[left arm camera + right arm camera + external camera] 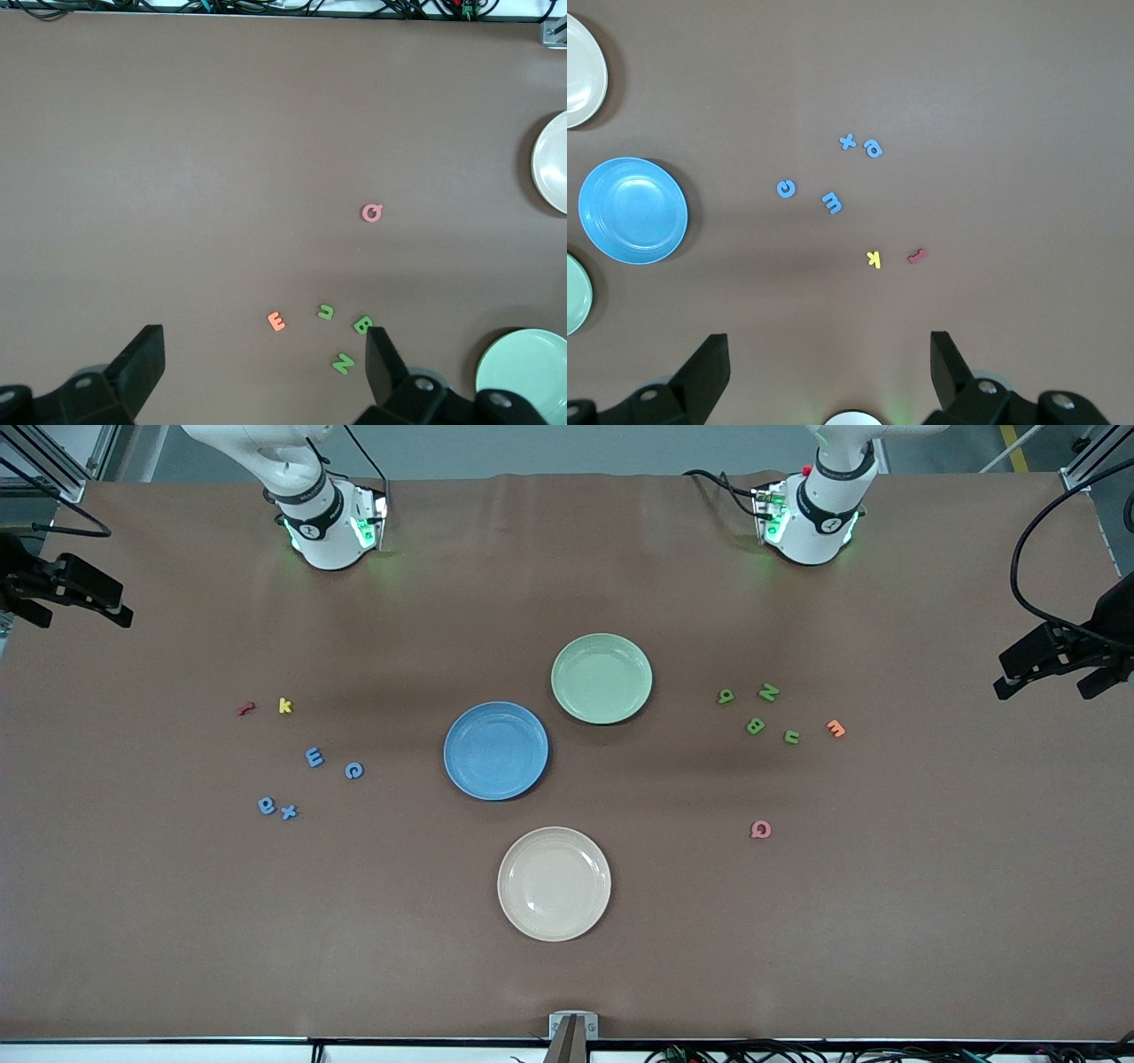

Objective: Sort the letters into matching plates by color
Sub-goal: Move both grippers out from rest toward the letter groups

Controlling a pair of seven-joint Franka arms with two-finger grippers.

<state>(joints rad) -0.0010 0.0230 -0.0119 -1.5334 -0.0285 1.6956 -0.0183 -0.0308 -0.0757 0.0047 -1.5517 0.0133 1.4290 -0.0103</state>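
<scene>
Front view: three plates are set mid-table, the green plate (601, 678) nearest the arm bases, the blue plate (496, 750) just beside it and nearer the camera, the cream plate (554, 883) nearest the camera. Four blue letters (314, 757) are scattered toward the right arm's end, with a yellow letter (284, 706) and a red letter (246, 708) farther from the camera than these. Four green letters (755, 726) are clustered toward the left arm's end, an orange letter (834, 729) beside them and a pink letter (760, 830) nearer the camera. No letter lies on any plate. Left wrist view: the left gripper (264, 359) is held high over the table, fingers (142, 359) spread wide with nothing between them; three green letters (361, 324) are seen below, the fourth hidden. Right wrist view: the right gripper (829, 365) is likewise raised, fingers (946, 359) fully apart and empty, over the table near the yellow letter (873, 259); the blue letters (832, 203) lie between it and the blue plate (633, 210) region.
</scene>
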